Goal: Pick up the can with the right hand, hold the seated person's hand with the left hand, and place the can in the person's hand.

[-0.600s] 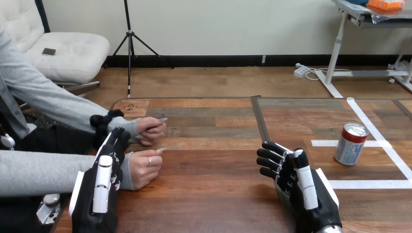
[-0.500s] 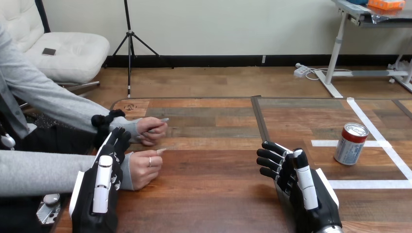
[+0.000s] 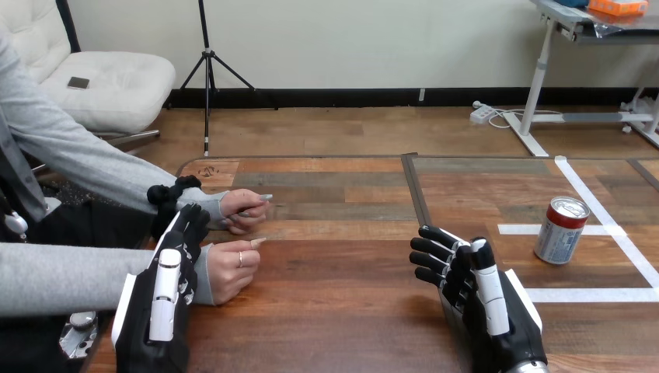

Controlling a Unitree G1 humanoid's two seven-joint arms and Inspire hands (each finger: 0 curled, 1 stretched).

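While can [image 3: 562,230] stands well apart, right hand [image 3: 497,311] hovers empty, fingers loosely extended; left hand [image 3: 155,311] likewise, beside person's wrist [image 3: 203,273].

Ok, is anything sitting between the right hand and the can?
Nothing visible does. Only bare table and white tape lines lie between the open right hand and the upright can, which stands apart from it, farther out and toward the view's right.

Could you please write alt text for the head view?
A red-and-white can stands upright on the wooden table, untouched, right of the robot's open right hand. Its open left hand is beside the person's nearer hand.
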